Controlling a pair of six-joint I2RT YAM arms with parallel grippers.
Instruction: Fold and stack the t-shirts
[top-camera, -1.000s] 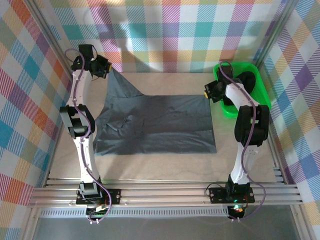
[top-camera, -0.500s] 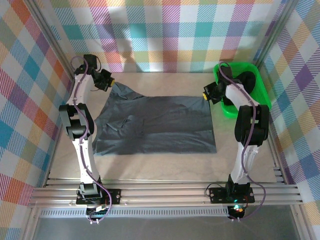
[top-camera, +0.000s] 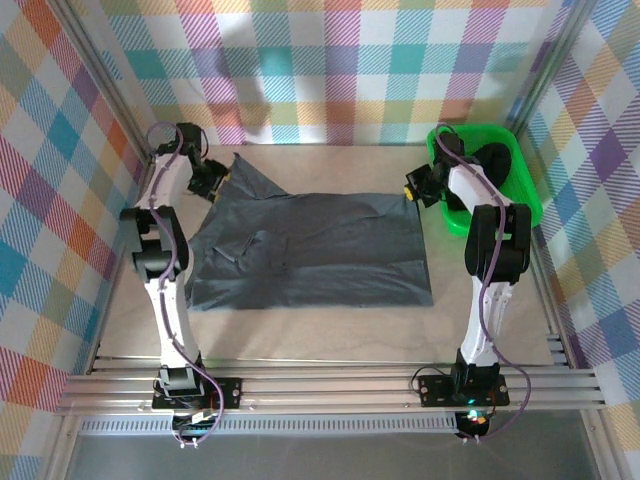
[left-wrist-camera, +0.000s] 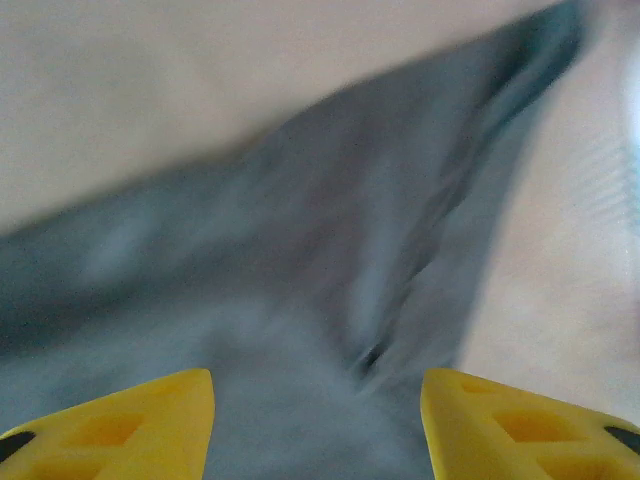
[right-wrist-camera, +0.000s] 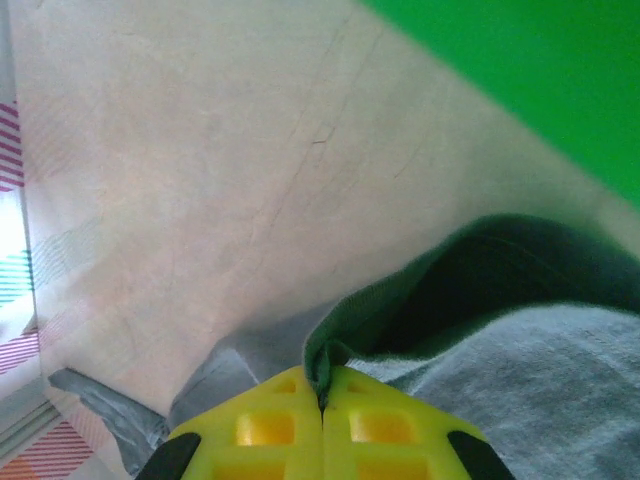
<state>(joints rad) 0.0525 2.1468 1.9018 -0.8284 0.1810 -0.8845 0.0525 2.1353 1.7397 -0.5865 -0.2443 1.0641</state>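
Observation:
A slate grey t-shirt (top-camera: 320, 250) lies spread across the middle of the table. My left gripper (top-camera: 218, 182) hovers at its far left corner. In the left wrist view that gripper (left-wrist-camera: 318, 428) is open, its yellow fingertips (left-wrist-camera: 110, 425) wide apart over blurred grey cloth (left-wrist-camera: 300, 250). My right gripper (top-camera: 412, 192) sits at the shirt's far right corner. The right wrist view shows it (right-wrist-camera: 322, 400) shut on the shirt's hem (right-wrist-camera: 345, 340), with more grey fabric (right-wrist-camera: 540, 380) to the right. Black t-shirts (top-camera: 497, 160) lie bunched in the green tray (top-camera: 458, 224).
The green tray (right-wrist-camera: 540, 80) stands close to the right gripper, at the table's far right. Plaid walls close in the table on three sides. Bare tabletop (top-camera: 320, 330) runs between the shirt's near edge and the arm bases.
The left gripper came down and nearer with the far left corner, then opened and let it go. The corner now lies lower on the table. The right gripper has stayed shut on its corner.

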